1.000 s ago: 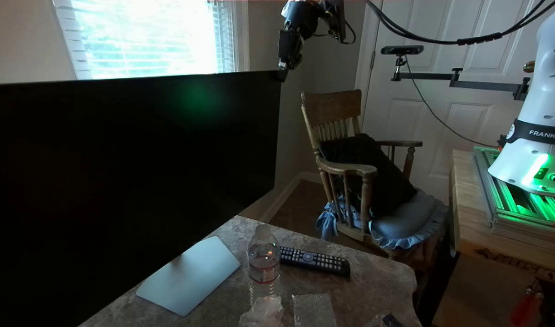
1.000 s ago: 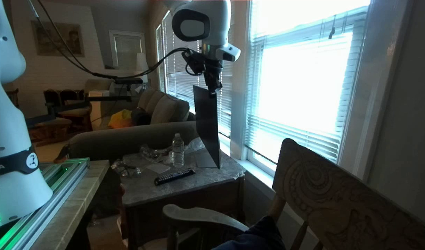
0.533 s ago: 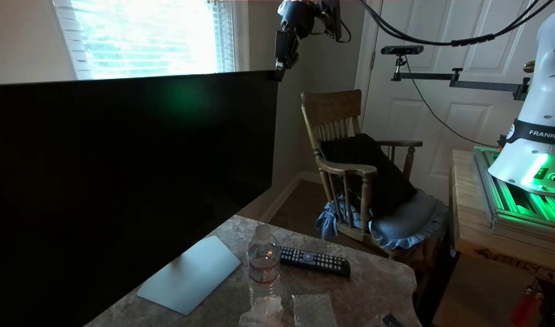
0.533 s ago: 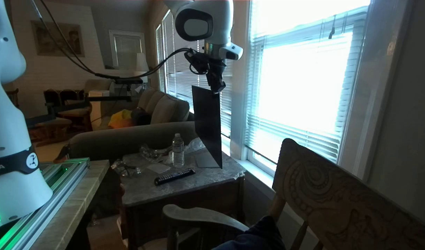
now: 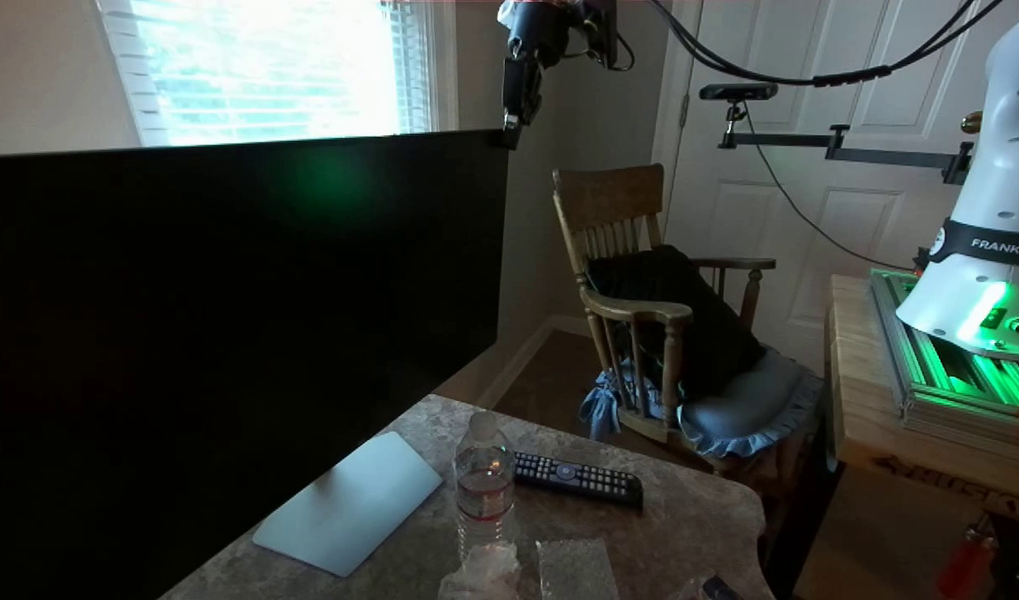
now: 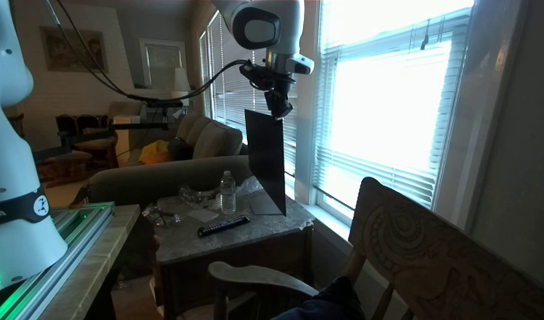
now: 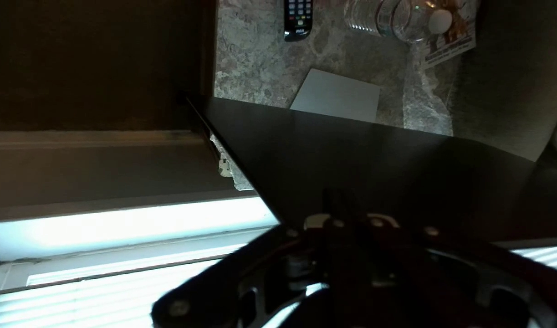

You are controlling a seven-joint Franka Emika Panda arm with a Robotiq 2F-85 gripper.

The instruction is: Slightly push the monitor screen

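The monitor screen point(image 5: 242, 333) is a large black panel standing upright on the table in an exterior view. It shows nearly edge-on in an exterior view point(image 6: 267, 155) and fills the middle of the wrist view point(image 7: 351, 150). My gripper point(image 5: 511, 137) is at the screen's top corner on the side near the chair, fingers pointing down. It also shows in an exterior view point(image 6: 277, 117), with its tips against the upper edge, seemingly touching the front face. In the wrist view the dark fingers point(image 7: 339, 200) are together with nothing seen between them.
On the table point(image 5: 684, 533) are a water bottle point(image 5: 484, 479), a black remote point(image 5: 576, 479), a grey-blue sheet point(image 5: 351, 504) and clear plastic wrap point(image 6: 191, 195). A wooden chair point(image 5: 613, 200) stands beside the table. The window point(image 6: 387, 111) is behind the screen.
My gripper has moved a short way toward the window. The screen's near edge has shifted the same way, so the screen is turned slightly. Objects on the table have not moved.
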